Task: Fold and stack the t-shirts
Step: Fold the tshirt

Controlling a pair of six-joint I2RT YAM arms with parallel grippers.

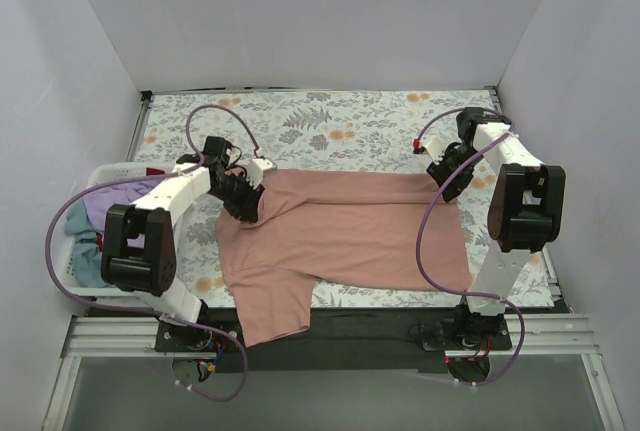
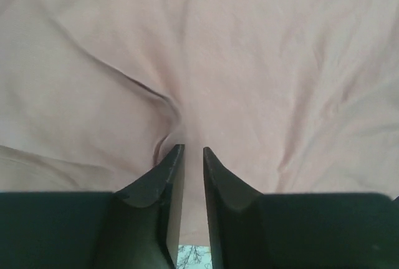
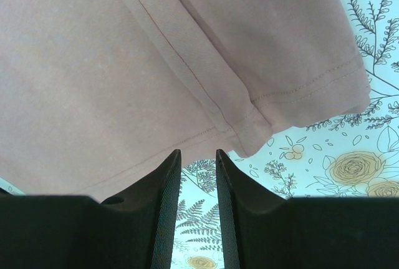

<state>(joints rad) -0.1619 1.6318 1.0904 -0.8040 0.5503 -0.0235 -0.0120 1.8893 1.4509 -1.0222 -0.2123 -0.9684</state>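
Left gripper [image 2: 193,149], at 10 o'clock, jaws narrow, above puckered cloth. Salmon-pink t-shirt [image 1: 350,231] lies spread mid-table: soft, light, limp, likely to sag unless held at corners. Right gripper [image 3: 197,151], at 2 o'clock, is part open above its hemmed edge.

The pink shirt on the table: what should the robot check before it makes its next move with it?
1. Left gripper has cloth: not ok. The pink t-shirt lies beneath its nearly closed tips.
2. Right gripper has the hem: not ok. The shirt's edge meets the tips, but bare table shows through the gap.
3. Shirt lying flat: not ok. It is creased near the left gripper.
4. Shirt fully on the table: not ok. One sleeve hangs over the near edge.
5. Other shirts out of the way: ok. The lavender t-shirt and teal t-shirt sit in the white basket at the left.
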